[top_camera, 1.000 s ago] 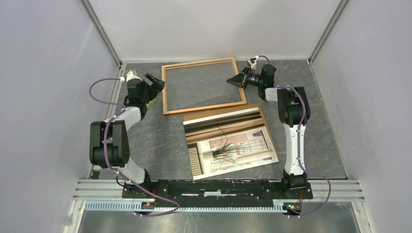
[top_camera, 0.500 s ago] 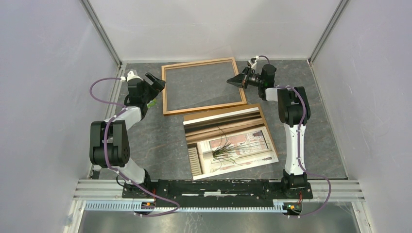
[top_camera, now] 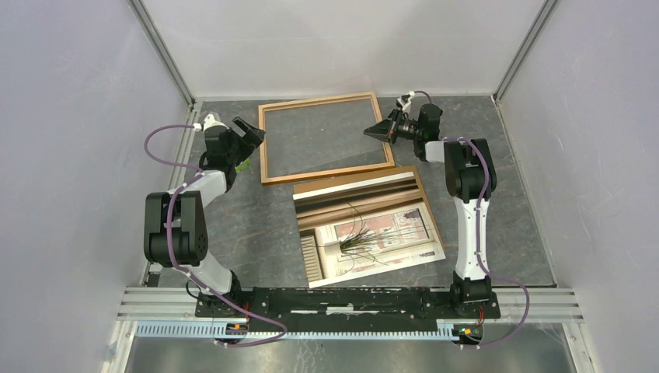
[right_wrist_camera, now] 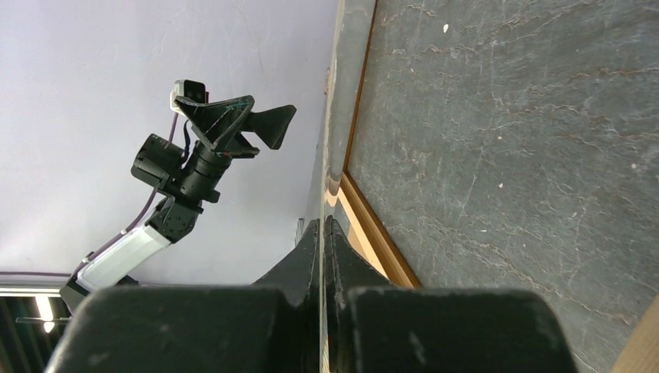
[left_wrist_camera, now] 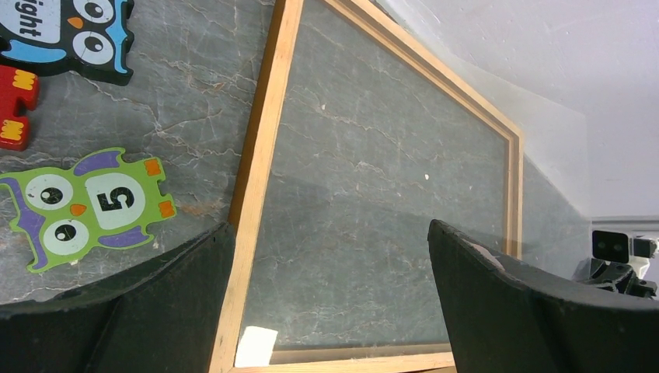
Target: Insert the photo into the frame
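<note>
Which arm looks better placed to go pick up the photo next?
Left, probably: the left pincer stands open and empty beside the frame, while the right pincer is shut at the frame's right edge. The photo lies between both arms.

Grey, white-veined desk [top_camera: 256, 225], boxed in by pale walls [top_camera: 342, 39] at 9, 12 and 3 o'clock, with metal posts [top_camera: 163, 50] in the far corners. Slotted aluminium rail [top_camera: 544, 299] along the 6 o'clock edge. Three jigsaw pieces flat on the desk toward 9 o'clock, clearest from the left wrist. First a green owl [left_wrist_camera: 89, 206]: purple ears and wings, orange beak and feet, black 5 on a white belly, knobbed edges. At its 12 o'clock, apart, a blue owl [left_wrist_camera: 70, 39], cropped by the picture edge, white belly lettered "ight". Between the two, at the green owl's 11 o'clock, a red piece [left_wrist_camera: 14, 109] with yellow marks, mostly out of view; contact with the blue owl unclear.
</note>
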`<state>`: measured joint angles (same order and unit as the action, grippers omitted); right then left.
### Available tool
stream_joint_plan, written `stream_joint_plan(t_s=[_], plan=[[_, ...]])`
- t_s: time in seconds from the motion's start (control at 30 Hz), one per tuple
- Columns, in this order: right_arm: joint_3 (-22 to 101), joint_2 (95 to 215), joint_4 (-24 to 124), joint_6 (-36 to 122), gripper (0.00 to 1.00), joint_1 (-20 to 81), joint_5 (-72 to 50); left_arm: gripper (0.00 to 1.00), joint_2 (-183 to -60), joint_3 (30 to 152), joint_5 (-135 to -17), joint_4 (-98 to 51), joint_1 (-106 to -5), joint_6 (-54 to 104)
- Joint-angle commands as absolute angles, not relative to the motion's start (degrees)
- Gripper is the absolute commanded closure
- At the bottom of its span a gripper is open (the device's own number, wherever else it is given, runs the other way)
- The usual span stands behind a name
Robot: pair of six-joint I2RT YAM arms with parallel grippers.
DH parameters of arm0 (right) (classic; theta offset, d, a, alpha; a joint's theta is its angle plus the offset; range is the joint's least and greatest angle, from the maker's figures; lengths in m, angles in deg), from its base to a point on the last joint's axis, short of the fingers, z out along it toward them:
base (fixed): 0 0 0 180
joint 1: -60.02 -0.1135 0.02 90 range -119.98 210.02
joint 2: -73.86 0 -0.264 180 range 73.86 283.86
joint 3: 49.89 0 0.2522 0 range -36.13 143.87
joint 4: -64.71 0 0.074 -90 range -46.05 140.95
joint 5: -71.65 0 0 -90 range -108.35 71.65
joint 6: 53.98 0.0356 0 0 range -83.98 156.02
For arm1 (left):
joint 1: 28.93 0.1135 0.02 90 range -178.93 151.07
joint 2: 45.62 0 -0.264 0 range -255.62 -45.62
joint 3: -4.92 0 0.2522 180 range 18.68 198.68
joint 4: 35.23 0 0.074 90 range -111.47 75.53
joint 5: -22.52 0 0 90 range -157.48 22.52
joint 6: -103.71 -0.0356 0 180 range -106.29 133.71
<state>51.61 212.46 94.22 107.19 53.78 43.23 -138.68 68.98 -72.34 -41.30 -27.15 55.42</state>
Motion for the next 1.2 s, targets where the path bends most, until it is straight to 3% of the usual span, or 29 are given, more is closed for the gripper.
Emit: stream_joint_plan(t_s=[0.0,0.53,0.87,1.17], plan=[[53.26,211.83,94.99,105.36,1.0,54.32,44.22,0.0,-138.62,71.23,-72.6,-43.6,-27.43,53.72],[51.96,211.93,95.33,105.36,1.0,54.27,43.95,0.0,-139.45,71.48,-72.89,-43.59,-27.43,53.85],[50.56,212.69,101.65,109.84,1.0,54.19,44.41,0.0,-148.51,75.66,-75.79,-42.58,-27.45,55.3],[49.17,212.15,102.8,109.53,0.77,53.52,43.76,0.0,-156.37,78.97,-78.94,-43.74,-27.43,59.25]])
